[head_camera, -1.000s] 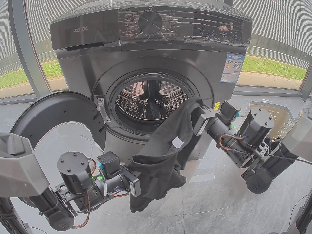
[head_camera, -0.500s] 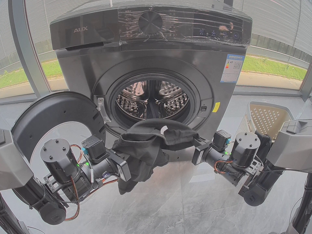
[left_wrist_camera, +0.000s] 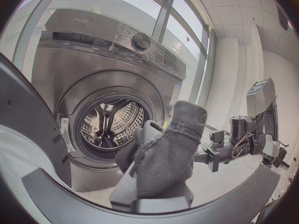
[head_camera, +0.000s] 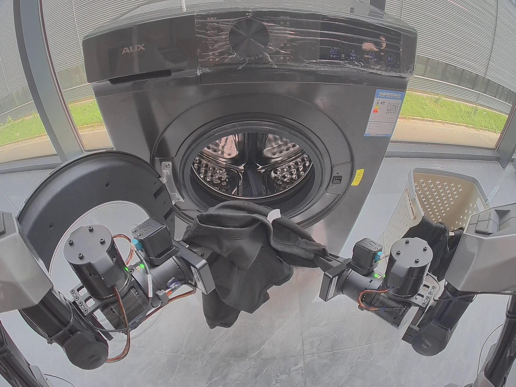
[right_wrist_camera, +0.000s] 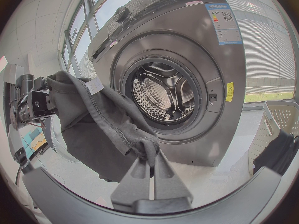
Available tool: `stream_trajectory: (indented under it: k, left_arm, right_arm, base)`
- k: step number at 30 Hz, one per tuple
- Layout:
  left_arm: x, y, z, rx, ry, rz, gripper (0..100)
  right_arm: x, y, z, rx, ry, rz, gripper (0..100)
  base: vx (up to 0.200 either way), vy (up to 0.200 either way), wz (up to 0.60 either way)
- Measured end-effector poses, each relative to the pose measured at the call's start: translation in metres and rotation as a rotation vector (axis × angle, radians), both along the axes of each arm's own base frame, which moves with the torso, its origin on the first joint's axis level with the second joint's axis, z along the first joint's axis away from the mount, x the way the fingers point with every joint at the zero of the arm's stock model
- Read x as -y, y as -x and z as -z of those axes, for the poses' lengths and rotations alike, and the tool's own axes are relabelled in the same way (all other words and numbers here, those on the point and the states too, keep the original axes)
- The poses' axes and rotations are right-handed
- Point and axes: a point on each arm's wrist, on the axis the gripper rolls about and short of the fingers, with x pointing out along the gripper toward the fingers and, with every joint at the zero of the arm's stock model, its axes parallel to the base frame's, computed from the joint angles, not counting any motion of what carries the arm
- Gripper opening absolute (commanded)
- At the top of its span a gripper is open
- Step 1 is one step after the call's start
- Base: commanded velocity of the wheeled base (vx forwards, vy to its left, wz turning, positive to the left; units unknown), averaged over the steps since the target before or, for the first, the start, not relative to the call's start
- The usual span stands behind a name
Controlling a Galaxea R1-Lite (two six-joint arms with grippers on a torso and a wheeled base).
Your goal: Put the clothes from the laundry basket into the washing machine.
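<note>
**Garment at the drum's lip**

The black garment (head_camera: 244,243) hangs between both arms, by the lower lip of the washing machine (head_camera: 247,98) opening. On the right gripper (right_wrist_camera: 151,168) the jaws pinch a thin hem. On the left gripper (left_wrist_camera: 155,184), buried in cloth, they seem clamped on a bunch. The dangling tail could snag the door seal (head_camera: 320,186), or the hem slip free.
</note>
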Motion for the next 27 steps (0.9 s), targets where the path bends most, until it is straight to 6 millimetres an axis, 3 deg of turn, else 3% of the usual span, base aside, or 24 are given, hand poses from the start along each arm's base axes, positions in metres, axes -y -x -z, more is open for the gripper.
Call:
stream_trajectory:
  k: [1, 9, 17, 22, 27]
  left_arm:
    - [0.0, 0.0, 0.0, 0.001, 0.001, -0.003, 0]
    - [-0.002, -0.001, 0.0, 0.0, 0.003, -0.028, 0]
    - [-0.004, -0.002, 0.0, -0.004, 0.005, -0.097, 0]
    - [-0.007, 0.002, 0.005, -0.023, -0.018, -0.145, 0]
    - [-0.011, 0.004, 0.008, -0.034, -0.03, -0.201, 0]
  right_arm:
    - [0.001, 0.001, 0.001, -0.005, 0.003, 0.0, 100]
    - [0.012, 0.022, 0.002, -0.046, 0.035, -0.022, 100]
    - [0.046, 0.062, 0.001, -0.106, 0.125, -0.06, 100]
    - [0.064, 0.067, -0.001, -0.114, 0.14, -0.019, 100]
    - [0.068, 0.063, -0.005, -0.093, 0.131, 0.007, 100]
  base:
    - [0.0, 0.0, 0.0]
    - [0.0, 0.0, 0.0]
    - [0.0, 0.0, 0.0]
    - [0.0, 0.0, 0.0]
    - [0.0, 0.0, 0.0]
